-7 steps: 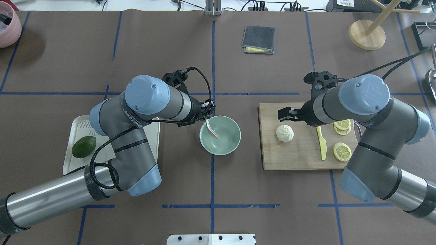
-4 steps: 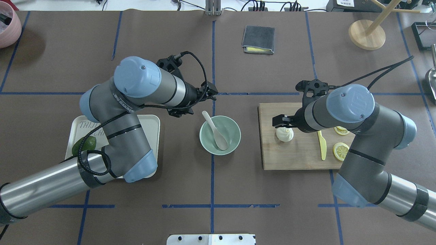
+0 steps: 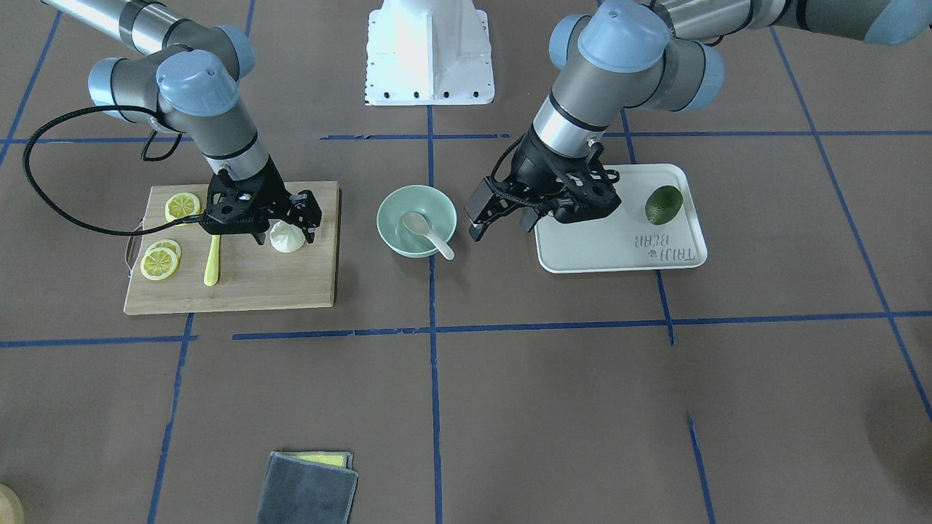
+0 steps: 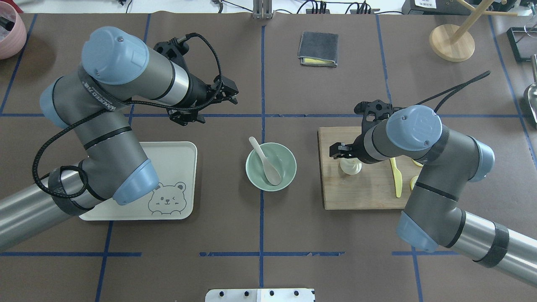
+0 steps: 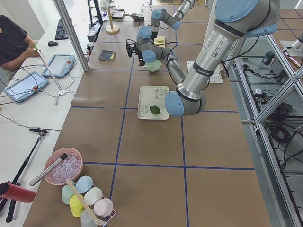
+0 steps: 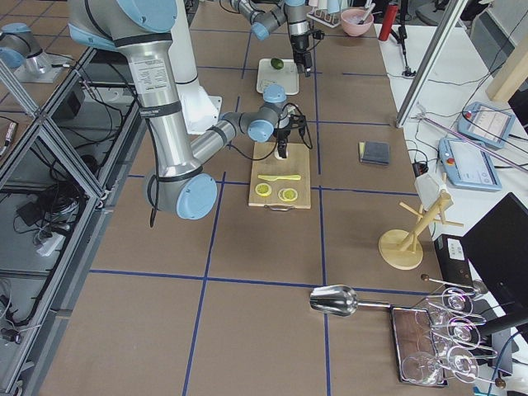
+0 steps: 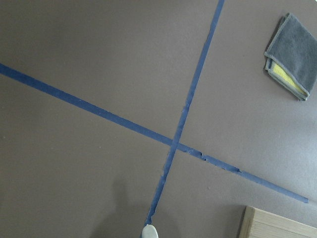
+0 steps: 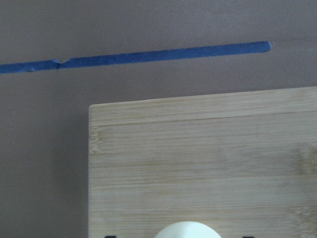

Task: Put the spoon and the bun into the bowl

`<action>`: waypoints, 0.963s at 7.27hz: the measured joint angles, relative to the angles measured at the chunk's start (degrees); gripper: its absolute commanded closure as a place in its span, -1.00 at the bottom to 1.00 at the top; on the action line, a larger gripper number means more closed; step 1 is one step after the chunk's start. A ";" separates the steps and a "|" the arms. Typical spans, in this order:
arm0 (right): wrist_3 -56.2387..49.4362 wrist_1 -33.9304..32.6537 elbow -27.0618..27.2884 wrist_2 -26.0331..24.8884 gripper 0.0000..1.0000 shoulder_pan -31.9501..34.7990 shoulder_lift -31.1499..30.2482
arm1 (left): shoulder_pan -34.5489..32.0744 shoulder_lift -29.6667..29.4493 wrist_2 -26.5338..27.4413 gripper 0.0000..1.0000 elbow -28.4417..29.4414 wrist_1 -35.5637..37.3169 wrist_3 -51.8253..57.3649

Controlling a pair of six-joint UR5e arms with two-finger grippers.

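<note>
Your table (image 4: 335, 235) is covered in brown paper, marked into squares by blue tape (image 4: 261, 226). Near its middle you have the mint-green bowl (image 4: 286, 161) sitting on a tape line. On the robot's left of the bowl lies a white tray (image 4: 176, 167) with a bear face printed on it; on the robot's right lies a bamboo cutting board (image 4: 361, 193). Farther from the robot you find a folded grey cloth (image 4: 318, 48) with a yellow layer, a round wooden stand base (image 4: 452, 42) toward the right corner, and a pink pot (image 4: 10, 31) at the left corner.
</note>
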 measured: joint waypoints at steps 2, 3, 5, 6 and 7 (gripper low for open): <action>-0.08 -0.45 -0.27 0.07 1.00 0.09 0.04 | -0.64 0.56 -0.09 -1.00 -0.60 0.19 0.16; -0.16 -1.60 0.13 0.13 1.00 0.10 0.10 | -1.06 0.64 -0.17 -1.00 -0.67 0.20 0.17; -0.30 -3.65 1.63 0.26 1.00 0.18 0.25 | -3.09 1.36 -1.65 -1.00 -1.14 0.27 0.45; -0.46 -5.32 2.87 0.40 1.00 0.56 0.76 | -4.60 2.24 -3.07 -1.00 -2.05 1.16 2.19; -0.70 -8.00 3.87 0.69 1.00 1.48 2.56 | -6.46 2.82 -4.00 -1.00 -3.29 4.07 6.21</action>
